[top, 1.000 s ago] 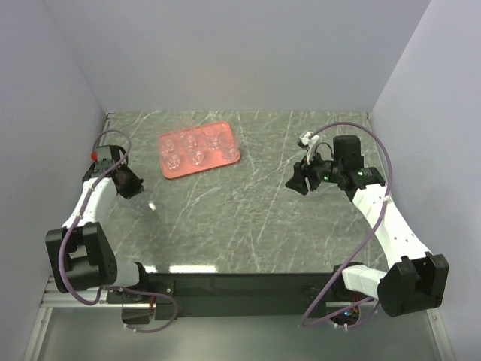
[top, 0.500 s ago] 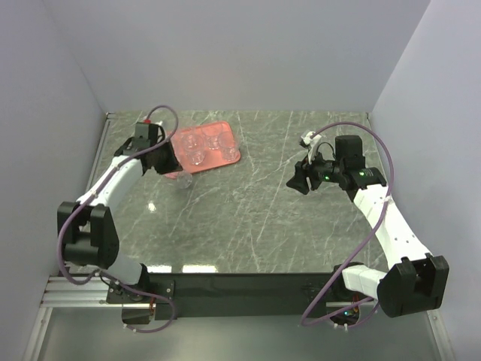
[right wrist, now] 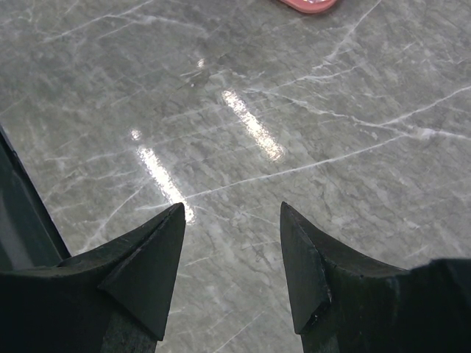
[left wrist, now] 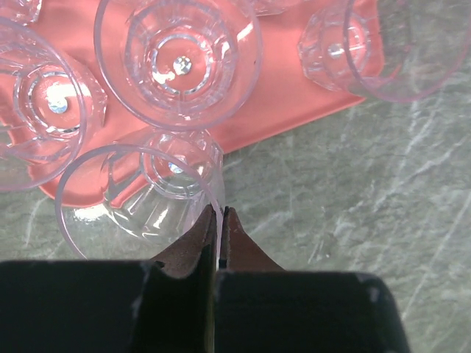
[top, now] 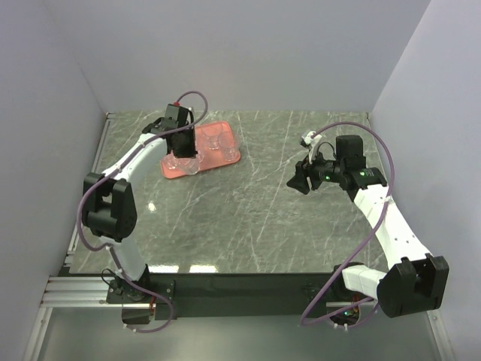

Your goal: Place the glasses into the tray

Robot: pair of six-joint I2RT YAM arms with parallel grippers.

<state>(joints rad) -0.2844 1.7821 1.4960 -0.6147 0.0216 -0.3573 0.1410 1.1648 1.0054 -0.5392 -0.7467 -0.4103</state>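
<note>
The left hand (left wrist: pixel 221 215) is pinched shut on the thin rim of one clear faceted glass (left wrist: pixel 136 198), with one finger inside the wall and the other outside, so that the tips nearly meet through the glass. That glass hangs mouth-up at the near edge of the salmon-red tray (left wrist: pixel 287 103). Its base lies over the tray's rim and corner, and the near part of its mouth reaches out over the grey marbled bench (left wrist: pixel 353 206). Whether the base is touching the tray cannot be told. The other glasses (left wrist: pixel 178 62) stand upright on the tray, close together. One is just beyond the held glass, one is to its left and one is toward the tray's right end, and slivers of more are cut off at the top of the left wrist view. In the overhead view the tray lies left of the bench's middle, close to the back wall, with the left arm stretched out over it. The right hand (right wrist: pixel 232 207) hovers over bare bench on the right side, well apart from the tray. Its two dark fingers are spread partway, with nothing between them.
</note>
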